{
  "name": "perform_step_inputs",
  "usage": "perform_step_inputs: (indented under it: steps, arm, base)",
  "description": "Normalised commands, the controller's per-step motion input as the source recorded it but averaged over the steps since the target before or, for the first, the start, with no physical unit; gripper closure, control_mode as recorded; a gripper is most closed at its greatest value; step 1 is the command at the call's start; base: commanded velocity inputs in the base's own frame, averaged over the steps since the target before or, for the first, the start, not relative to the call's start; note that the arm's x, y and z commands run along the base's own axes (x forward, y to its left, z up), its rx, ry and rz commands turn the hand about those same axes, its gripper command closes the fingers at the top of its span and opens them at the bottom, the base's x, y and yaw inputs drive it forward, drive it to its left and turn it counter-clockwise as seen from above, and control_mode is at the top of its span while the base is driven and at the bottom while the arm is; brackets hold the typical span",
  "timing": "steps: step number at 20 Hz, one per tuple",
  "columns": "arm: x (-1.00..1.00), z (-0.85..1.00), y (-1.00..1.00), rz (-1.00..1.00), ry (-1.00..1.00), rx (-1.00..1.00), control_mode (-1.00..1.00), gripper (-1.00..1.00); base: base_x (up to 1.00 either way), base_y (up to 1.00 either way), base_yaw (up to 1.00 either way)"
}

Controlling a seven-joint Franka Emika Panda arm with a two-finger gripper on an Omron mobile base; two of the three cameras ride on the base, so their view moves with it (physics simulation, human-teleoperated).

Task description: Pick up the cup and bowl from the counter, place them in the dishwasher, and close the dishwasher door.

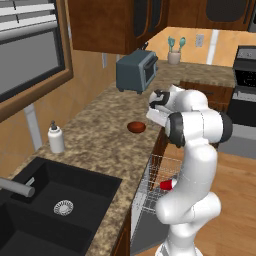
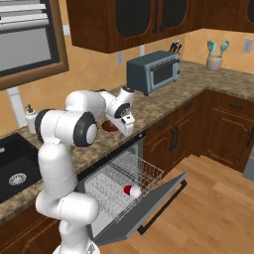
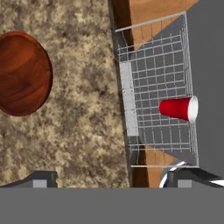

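The dark reddish-brown bowl sits upright on the speckled counter, near its front edge. The red cup lies on its side in the white wire rack of the dishwasher, whose door hangs down open. My gripper hovers above the counter's edge, just right of the bowl, pointing down. Its jaws stand wide open with nothing between them.
A grey toaster oven stands further along the counter. A white soap bottle stands beside the black sink. A utensil pot sits in the corner, and the stove stands at the right.
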Motion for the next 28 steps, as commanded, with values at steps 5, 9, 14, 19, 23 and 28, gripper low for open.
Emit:
perform_step_inputs:
  steps: [5,9,14,19,23,28]
  arm:
    - [0.57,-0.11,0.22,0.00,0.00,0.00,-1.00,-1.00]
    - [0.41,-0.27,0.36,0.00,0.00,0.00,-1.00,-1.00]
    - [0.41,-0.43,0.12,0.00,0.00,0.00,-1.00,-1.00]
    - [0.35,-0.25,0.04,0.00,0.00,0.00,-1.00,-1.00]
    - [0.30,-0.20,0.00,0.00,0.00,0.00,-1.00,-1.00]
    - [0.30,-0.22,0.06,0.00,0.00,0.00,-1.00,-1.00]
  base:
    - [0.00,0.00,0.00]
    - [0.00,0.00,0.00]
    - [0.00,0.00,0.00]
    - [0.00,0.00,0.00]
    - [0.00,0.00,0.00]
    - [0.00,0.00,0.00]
